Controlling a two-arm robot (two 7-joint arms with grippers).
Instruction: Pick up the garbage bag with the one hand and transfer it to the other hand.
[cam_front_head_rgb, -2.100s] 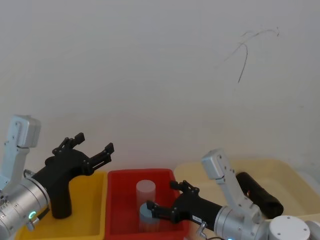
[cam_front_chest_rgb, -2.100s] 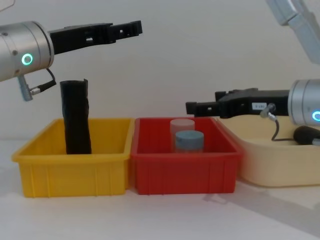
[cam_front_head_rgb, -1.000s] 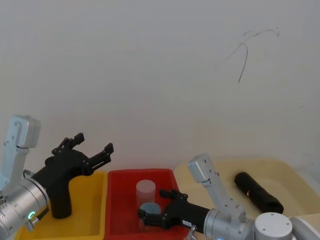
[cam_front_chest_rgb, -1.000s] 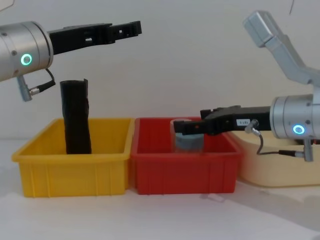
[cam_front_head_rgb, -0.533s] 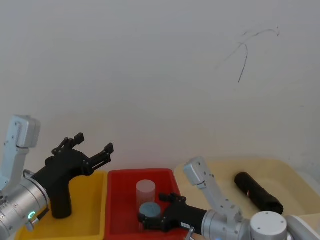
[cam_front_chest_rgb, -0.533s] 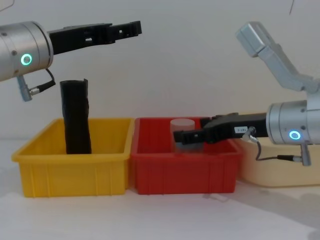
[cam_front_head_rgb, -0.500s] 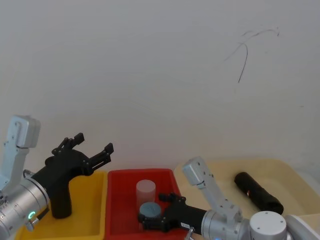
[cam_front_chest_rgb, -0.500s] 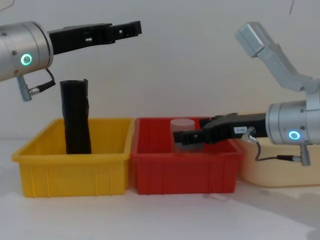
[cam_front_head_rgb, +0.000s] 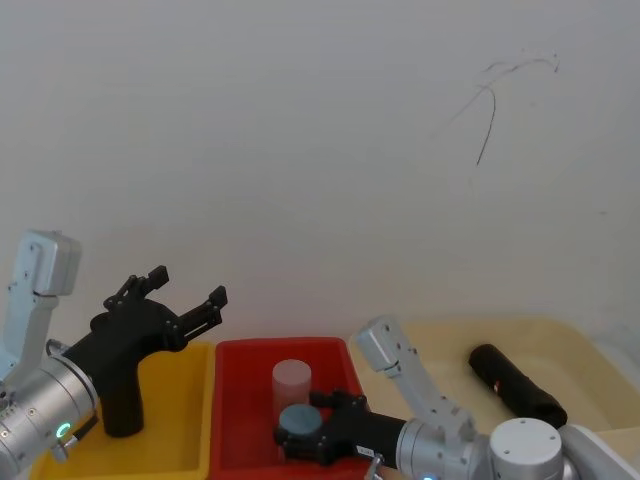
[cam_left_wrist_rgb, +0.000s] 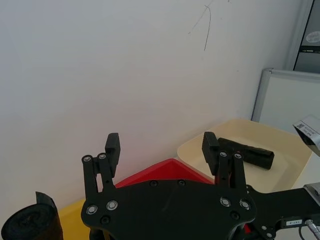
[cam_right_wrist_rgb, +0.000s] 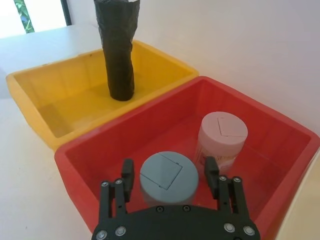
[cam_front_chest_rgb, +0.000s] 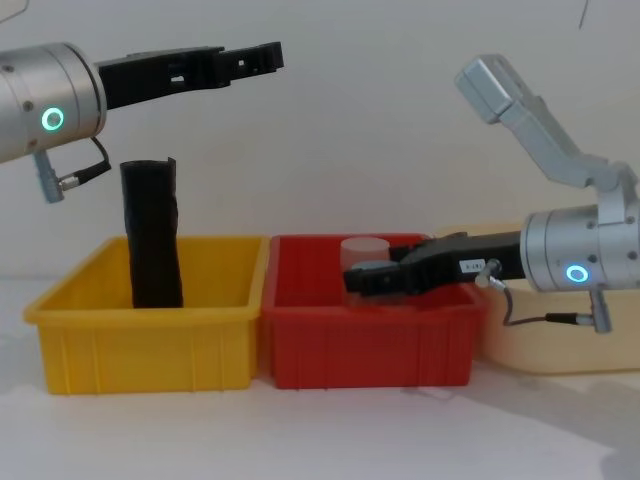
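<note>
My right jaws (cam_right_wrist_rgb: 170, 182) are apart, straddling the grey-topped garbage bag low in the red bin (cam_front_chest_rgb: 365, 345), not touching the black roll (cam_front_head_rgb: 517, 384), which lies well apart in the cream tray (cam_front_head_rgb: 570, 345) on my right. My left jaws (cam_left_wrist_rgb: 162, 150) are apart too, raised above the yellow bin (cam_front_chest_rgb: 150, 335) where a slimmer black roll (cam_front_chest_rgb: 152, 235) stands. Best move, I judge: close my right jaws on the bag and lift it out of the red bin.
</note>
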